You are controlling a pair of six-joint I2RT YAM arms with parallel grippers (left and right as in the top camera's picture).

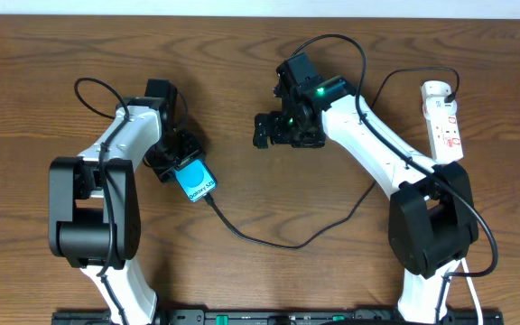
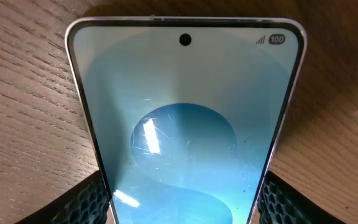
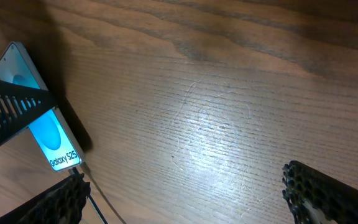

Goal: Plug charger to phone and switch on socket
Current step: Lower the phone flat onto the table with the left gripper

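Overhead: we see the left gripper (image 1: 179, 165) pinching the glossy cyan phone (image 1: 196, 181) on the wood-grain bench (image 1: 242, 54), with the thin black charger (image 1: 278, 242) at its end.
Left wrist: dimpled fingers (image 2: 89, 202) flank its rounded frame.
Right wrist: right gripper (image 3: 182, 183) spread wide.

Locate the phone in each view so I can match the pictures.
Overhead: phone left of centre, in the left gripper.
Left wrist: phone fills the frame, between the fingers.
Right wrist: phone at the left edge, screen lit.
Shared landmark: the left gripper clamped on it.
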